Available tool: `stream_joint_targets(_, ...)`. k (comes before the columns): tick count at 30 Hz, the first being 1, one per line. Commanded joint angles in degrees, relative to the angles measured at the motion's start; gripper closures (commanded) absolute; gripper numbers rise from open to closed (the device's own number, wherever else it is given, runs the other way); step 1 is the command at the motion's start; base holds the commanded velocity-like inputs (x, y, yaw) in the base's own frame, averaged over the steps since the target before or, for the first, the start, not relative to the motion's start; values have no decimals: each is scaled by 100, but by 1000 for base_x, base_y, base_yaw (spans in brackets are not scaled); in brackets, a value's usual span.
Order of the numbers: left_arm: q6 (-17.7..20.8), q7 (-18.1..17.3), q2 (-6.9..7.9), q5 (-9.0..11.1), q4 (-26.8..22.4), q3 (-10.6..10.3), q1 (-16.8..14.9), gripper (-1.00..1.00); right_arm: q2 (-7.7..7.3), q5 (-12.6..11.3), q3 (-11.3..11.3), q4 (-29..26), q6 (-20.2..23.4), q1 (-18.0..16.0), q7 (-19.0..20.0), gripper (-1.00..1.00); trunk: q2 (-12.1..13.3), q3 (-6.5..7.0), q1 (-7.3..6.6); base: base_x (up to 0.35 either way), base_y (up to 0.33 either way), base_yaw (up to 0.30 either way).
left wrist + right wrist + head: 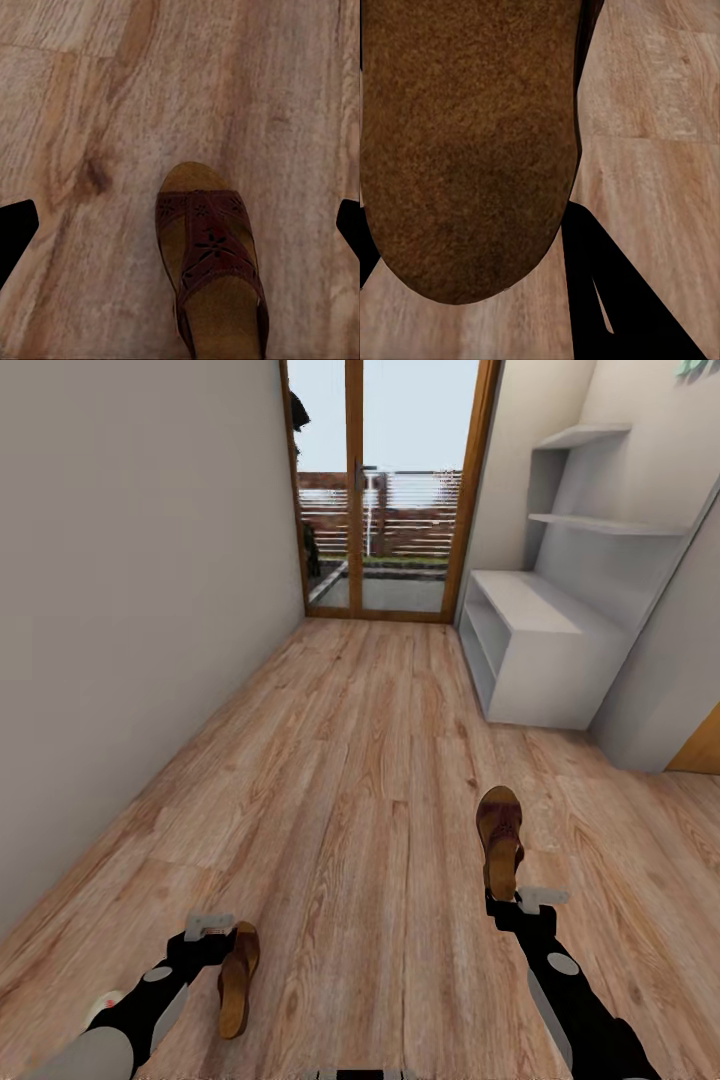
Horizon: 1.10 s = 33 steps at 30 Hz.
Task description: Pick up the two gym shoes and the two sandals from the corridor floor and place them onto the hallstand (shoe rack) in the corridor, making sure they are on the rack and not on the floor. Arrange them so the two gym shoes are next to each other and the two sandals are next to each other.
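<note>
Underfoot, the corridor floor [360,780] takes most of the head view: warm brown wood planks with clear grain, running toward a glass door [385,485] with a wooden frame at 12 o'clock. At about 2 o'clock the hallstand [540,650] stands against the wall, a low white-grey unit with open shelves and a tall back panel; two floating shelves [600,480] sit above it. Its top and the shelf openings I can see hold no shoes.

At about 5 o'clock the right gripper [500,905] holds one sandal [500,840] by its heel end, toe pointing away toward the door. This sandal is dark brown leather with a tan footbed. In the right wrist view its rough brown sole [465,142] is very close, with a black finger [607,300] beside it, so the claw is closed on the sandal.

At about 7 o'clock the left gripper [222,950] is at the other sandal [238,980]. In the left wrist view this sandal [210,262] shows a wide strap with cut-out flower patterns and a tan footbed, above the planks. The fingertips [15,232] stand wide at both edges, yet the heel is out of sight, so I cannot tell if the claw grips it.

No brand, label or writing can be read anywhere.
</note>
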Motion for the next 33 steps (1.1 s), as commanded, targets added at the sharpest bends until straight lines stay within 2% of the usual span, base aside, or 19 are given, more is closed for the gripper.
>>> stream_joint_targets(1,-23,-32,-3,-60,4,49,2,-100,-1,-19,4,1,-12,-3,-15,100,-43,-32,21,0,0,0)
stream_joint_targets(5,-45,-30,-3,-59,9,45,32,-100,-1,-19,-1,0,-12,-3,-15,100,-204,-140,109,0,0,0)
stream_joint_targets(11,-261,-23,-27,-63,3,47,150,-100,-1,-19,-2,0,-12,-3,-15,100,-212,-327,124,0,0,0)
stream_joint_targets(33,-287,-19,-63,-63,-5,49,158,-100,-9,-19,-10,-9,-17,-3,-15,100,-241,-1013,181,0,0,-5)
